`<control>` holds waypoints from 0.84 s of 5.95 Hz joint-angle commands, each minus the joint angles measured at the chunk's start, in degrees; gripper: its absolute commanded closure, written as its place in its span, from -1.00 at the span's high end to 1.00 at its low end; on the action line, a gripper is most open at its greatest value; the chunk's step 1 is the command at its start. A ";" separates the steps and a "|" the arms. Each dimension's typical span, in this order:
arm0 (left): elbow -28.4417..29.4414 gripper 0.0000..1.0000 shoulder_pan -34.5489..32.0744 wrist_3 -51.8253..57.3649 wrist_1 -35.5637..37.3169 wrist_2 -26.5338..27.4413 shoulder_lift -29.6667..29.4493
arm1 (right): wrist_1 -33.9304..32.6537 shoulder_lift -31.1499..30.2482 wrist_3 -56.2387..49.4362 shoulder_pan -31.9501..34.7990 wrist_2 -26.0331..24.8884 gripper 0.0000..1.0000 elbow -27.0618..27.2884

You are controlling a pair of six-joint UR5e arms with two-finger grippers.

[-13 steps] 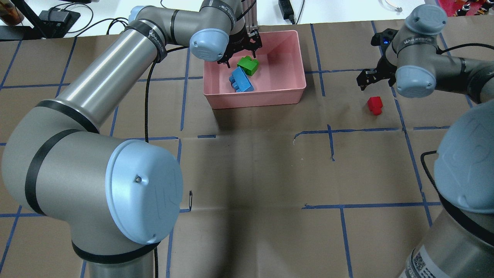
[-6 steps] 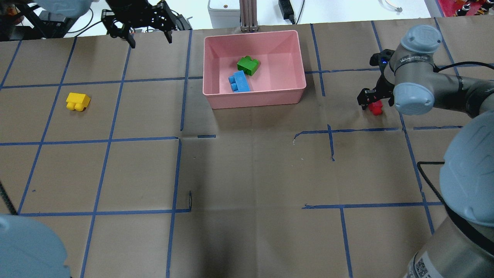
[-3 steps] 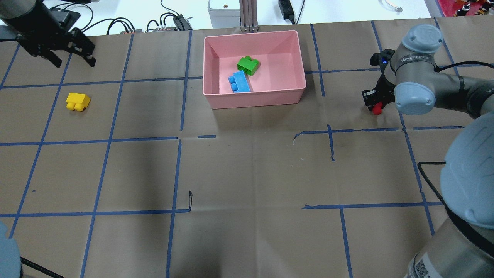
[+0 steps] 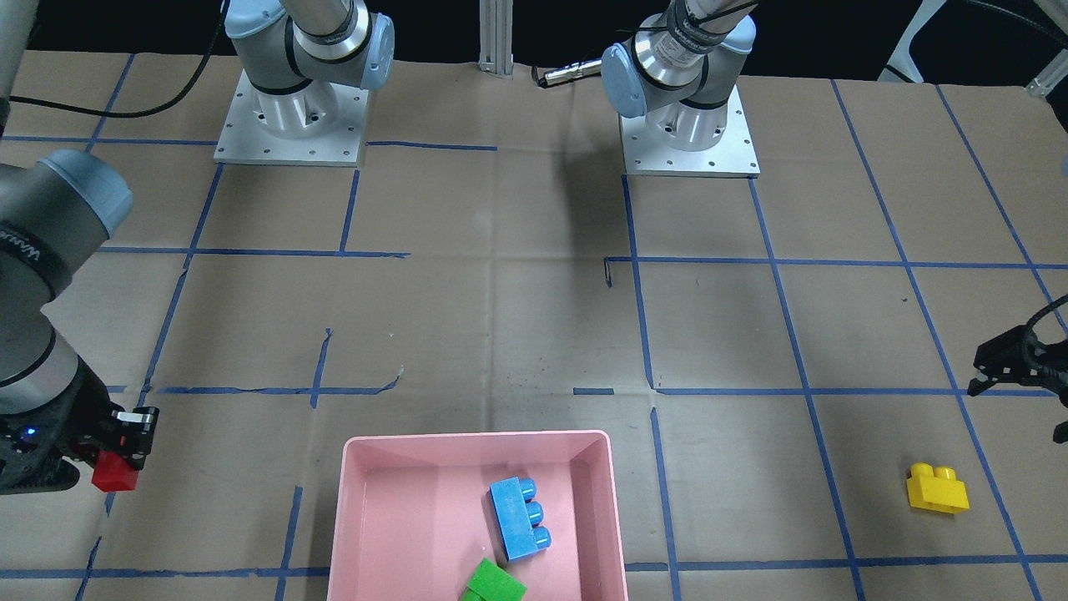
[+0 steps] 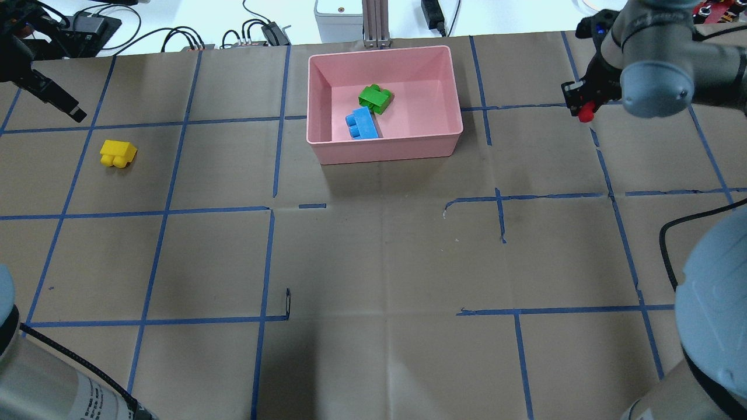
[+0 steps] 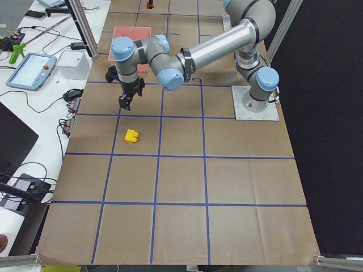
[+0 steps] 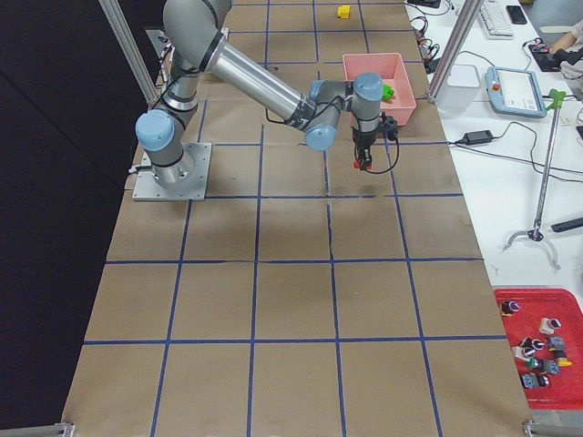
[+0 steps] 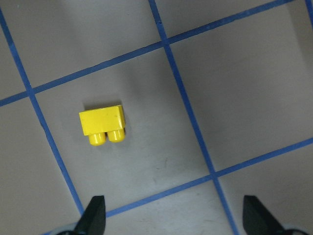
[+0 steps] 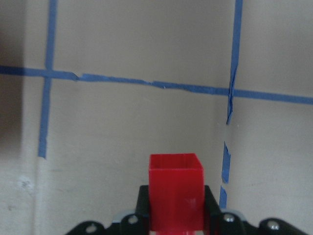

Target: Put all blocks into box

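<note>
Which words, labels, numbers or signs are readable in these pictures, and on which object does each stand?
Band on the right arm: letters cut by the picture's edge, not readable.
Sticker on the left arm: print too small to read.
Pink box, yellow block, red block: no text seen.

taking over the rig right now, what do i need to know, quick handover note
Right hand: shut on the red block, held out to the side of the pink box, not over it yet.
Left hand: open and empty, hovering above the yellow block, which lies on the table.
Done: the green block and the light-blue block lie in the box.
Left: carry the red block over the box and release it; then grasp the yellow block and box it too.
</note>
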 commanded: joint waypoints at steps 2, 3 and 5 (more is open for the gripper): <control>0.36 0.97 0.48 38.95 0.96 -0.07 -4.75 | 8.20 7.80 15.81 13.56 3.80 -0.92 -19.60; 0.18 0.97 1.26 49.85 2.10 -0.42 -7.55 | 7.41 13.59 24.69 19.44 3.89 -0.92 -24.17; -1.83 0.97 3.81 51.28 8.55 -0.86 -12.31 | 0.93 23.80 38.06 26.50 4.06 -0.89 -30.87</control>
